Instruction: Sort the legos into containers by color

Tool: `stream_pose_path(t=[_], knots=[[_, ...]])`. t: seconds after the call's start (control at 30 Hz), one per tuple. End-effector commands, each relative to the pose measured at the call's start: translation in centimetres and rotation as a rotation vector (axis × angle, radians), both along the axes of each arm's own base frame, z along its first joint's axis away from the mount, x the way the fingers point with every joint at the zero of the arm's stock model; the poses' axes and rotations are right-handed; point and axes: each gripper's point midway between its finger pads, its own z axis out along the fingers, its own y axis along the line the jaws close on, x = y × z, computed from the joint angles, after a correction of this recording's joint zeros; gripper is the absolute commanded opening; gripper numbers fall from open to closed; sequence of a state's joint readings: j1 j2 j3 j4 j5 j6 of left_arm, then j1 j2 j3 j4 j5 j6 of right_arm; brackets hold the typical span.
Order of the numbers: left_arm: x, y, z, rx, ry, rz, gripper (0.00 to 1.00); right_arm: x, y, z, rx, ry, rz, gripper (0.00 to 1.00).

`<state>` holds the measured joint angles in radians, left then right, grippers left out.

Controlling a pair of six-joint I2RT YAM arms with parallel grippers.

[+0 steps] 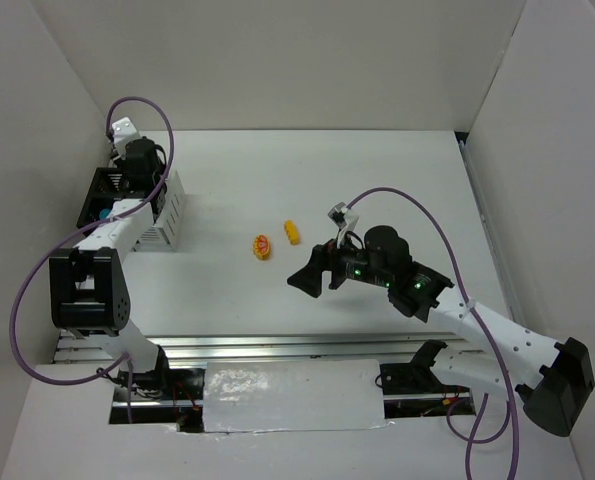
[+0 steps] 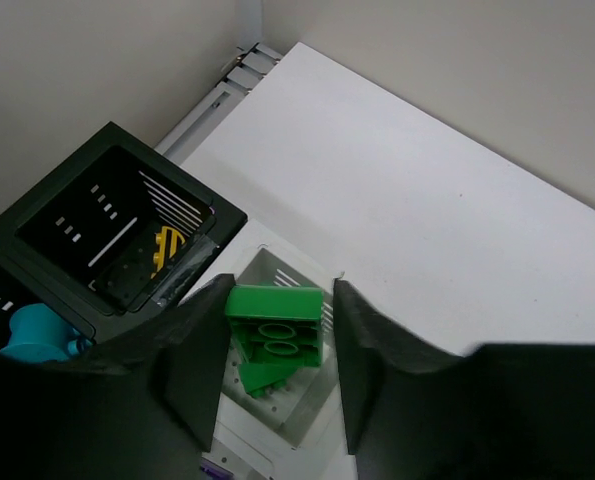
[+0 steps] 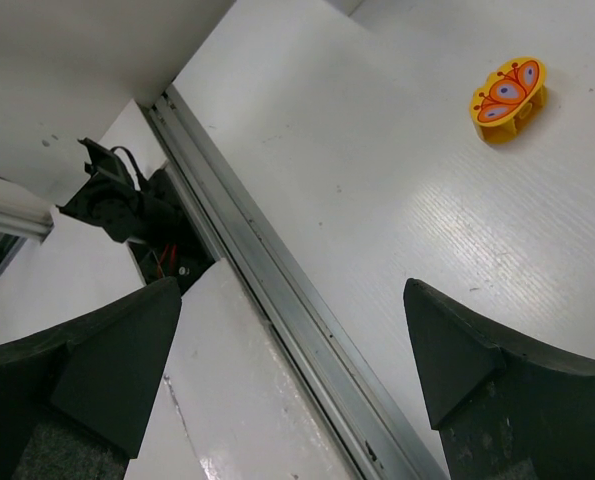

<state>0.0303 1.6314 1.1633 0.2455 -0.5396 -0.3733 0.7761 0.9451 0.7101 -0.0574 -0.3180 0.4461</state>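
My left pincer (image 2: 280,287) is opening around a green lego (image 2: 275,318), one finger on each side of it. On the left wrist feed it shows its hollow underside, low in the middle of the frame. It hangs over the white container (image 1: 169,215), and a second green lego (image 2: 260,378) lies tilted on that container's floor directly beneath it.

The black container (image 2: 182,178) adjoins the white one and fills the left half of the wrist frame. I can make out a yellow brick (image 2: 167,250) against its near wall. A teal piece (image 2: 37,330) sits in another black compartment at the lower left edge. From the overhead camera both containers are at the upper left of the bench (image 1: 377,170), close to the left wall, with the left arm reaching over them.

My right pincer (image 3: 293,290) has its jaws wide apart with nothing between them. It hovers right of centre in the overhead frame. Its own camera looks down on the metal rail (image 3: 227,190) along the bench's near edge.

Two pieces lie loose on the open bench near the middle of the overhead frame. One is a butterfly lego (image 1: 263,246), orange and yellow. The other is a plain yellow lego (image 1: 292,232), just up and to the right of it, apart from it. The butterfly lego also shows in the upper right corner of the right wrist feed.
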Motion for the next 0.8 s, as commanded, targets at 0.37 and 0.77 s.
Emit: stream_pose_path(t=[0.37,0.77], knots=[[-0.1,-0.7,6.3,-0.005,-0.127,0.013,1.0,0.4,-0.1,1.0,0.012,-0.039,-0.006,1.0],[-3.4,-21.7,4.0,-0.162,0.244,-0.449,0.99,4.9,-6.0,2.0,0.019,0.047,-0.459,1.0]])
